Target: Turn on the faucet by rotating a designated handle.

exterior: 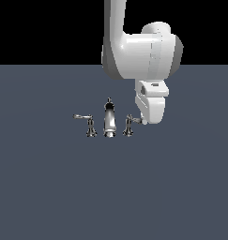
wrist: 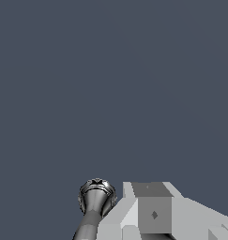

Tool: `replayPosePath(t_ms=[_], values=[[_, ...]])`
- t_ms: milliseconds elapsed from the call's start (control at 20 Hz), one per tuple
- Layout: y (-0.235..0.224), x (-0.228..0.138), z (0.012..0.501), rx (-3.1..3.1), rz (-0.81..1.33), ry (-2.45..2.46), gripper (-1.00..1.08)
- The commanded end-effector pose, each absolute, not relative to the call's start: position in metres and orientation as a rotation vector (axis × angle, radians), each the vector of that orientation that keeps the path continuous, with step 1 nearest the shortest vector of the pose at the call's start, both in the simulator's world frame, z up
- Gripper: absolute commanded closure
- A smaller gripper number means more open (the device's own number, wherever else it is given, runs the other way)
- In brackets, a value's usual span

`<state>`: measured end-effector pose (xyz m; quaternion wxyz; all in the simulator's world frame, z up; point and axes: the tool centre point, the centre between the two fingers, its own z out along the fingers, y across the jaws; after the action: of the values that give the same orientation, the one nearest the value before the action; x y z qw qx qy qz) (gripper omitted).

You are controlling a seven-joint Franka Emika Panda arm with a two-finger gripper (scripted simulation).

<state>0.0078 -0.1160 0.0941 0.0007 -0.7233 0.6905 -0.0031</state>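
Chrome designated handle (exterior: 129, 123) sits right at your tool (exterior: 144, 121), its lever tip hidden behind it; whether the tool's clenched or released, you can't tell.

No readable txt, labels, brands or nos. anywhere in either view.

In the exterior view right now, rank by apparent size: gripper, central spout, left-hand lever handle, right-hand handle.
1. Gripper, clearly largest.
2. Central spout, tallest chrome piece.
3. Left-hand lever handle and right-hand handle: alike; the gripper covers the right lever's tip, so no ranking between them.
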Motion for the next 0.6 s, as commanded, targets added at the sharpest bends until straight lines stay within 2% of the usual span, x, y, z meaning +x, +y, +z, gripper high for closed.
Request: replayPosePath(t_ms=[0, 450, 500, 550], values=[[-0.105, 0.004, 0.094, -2.277, -0.006, 2.162, 1.08], [-0.07, -0.017, 0.094, -2.282, 0.0, 2.159, 1.08], [-0.07, -0.017, 0.094, -2.282, 0.0, 2.159, 1.08], [-0.093, -0.016, 0.094, -2.249, -0.012, 2.198, 1.08]])
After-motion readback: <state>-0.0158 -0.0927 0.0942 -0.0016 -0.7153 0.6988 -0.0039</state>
